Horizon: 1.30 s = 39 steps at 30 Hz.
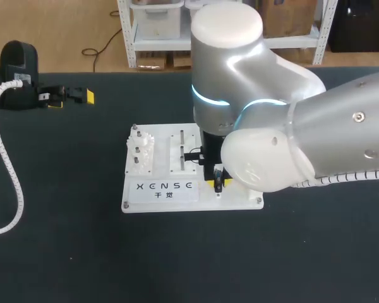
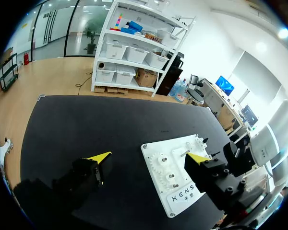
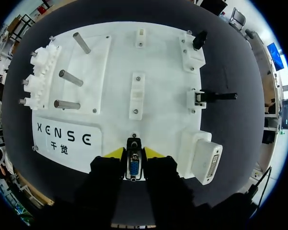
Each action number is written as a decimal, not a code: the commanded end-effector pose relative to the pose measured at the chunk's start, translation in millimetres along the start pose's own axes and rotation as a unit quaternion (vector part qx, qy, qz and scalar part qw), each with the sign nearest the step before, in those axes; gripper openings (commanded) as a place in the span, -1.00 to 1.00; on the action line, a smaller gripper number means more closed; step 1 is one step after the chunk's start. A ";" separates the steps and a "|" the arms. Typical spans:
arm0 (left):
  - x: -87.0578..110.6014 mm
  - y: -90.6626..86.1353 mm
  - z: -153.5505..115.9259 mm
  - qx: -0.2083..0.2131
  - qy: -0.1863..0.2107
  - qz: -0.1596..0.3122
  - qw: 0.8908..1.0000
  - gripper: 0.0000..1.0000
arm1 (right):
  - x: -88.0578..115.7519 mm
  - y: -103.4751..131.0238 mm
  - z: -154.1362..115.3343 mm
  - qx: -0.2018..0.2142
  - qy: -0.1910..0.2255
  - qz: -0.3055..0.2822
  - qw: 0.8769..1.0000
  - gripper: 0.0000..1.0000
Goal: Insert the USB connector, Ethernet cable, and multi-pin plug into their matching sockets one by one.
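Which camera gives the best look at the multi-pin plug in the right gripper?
The right wrist view: the multi-pin plug is clamped in the right gripper, blue face showing. In the head view it shows only small; the left wrist view doesn't show it clearly.

I see the counter (image 1: 63,252) covered by a dark, matte sheet. A white board (image 1: 240,202) lies flat on it, near the middle. Along the board's left edge, a row of white gears (image 3: 38,81) sits on small posts. Just beside the gears, three metal pegs (image 3: 69,77) stand upright on a raised white panel. A white label (image 3: 65,139) with dark lettering occupies the board's near left corner. Small screws (image 1: 124,204) mark the board's corners.
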<state>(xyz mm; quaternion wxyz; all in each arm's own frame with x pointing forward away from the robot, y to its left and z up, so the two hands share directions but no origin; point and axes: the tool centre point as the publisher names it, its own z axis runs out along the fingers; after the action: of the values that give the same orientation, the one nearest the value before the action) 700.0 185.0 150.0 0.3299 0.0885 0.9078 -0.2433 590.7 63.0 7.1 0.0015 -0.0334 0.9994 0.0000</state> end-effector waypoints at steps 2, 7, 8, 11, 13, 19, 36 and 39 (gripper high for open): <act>0.0 0.0 0.0 0.000 0.000 0.000 1.000 1.00 | 0.1 -1.7 0.1 0.002 0.000 -0.001 1.000 -0.70; 0.0 0.0 0.0 0.000 0.000 0.000 1.000 1.00 | -0.8 -2.8 1.3 0.006 0.001 -0.002 1.000 -0.76; 0.0 0.0 0.0 0.000 0.000 0.000 1.000 1.00 | -0.9 -2.9 1.3 0.006 0.001 -0.002 1.000 -0.76; 0.0 0.0 0.0 0.000 0.000 0.000 1.000 1.00 | -0.9 -3.3 1.3 0.010 0.000 -0.004 1.000 -0.78; 0.0 0.0 0.0 0.000 0.000 0.000 1.000 1.00 | -0.9 -3.5 1.3 0.013 -0.001 -0.005 1.000 -0.78; 0.0 0.0 0.0 0.000 0.000 0.000 1.000 1.00 | -0.4 -3.6 1.1 0.019 -0.002 -0.007 1.000 -0.91; 0.0 0.0 0.0 0.000 0.000 0.000 1.000 1.00 | -2.6 -3.2 -7.3 0.018 -0.008 -0.008 1.000 -1.00; 0.0 0.0 0.0 0.000 0.000 0.000 1.000 1.00 | -3.0 -3.6 -9.9 0.017 -0.010 -0.008 1.000 -1.00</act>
<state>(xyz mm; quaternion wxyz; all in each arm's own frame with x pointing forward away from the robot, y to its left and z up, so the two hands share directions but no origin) 700.0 185.0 150.0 0.3299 0.0885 0.9078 -0.2433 593.7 62.8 10.4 0.0089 -0.0415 0.9989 -0.0178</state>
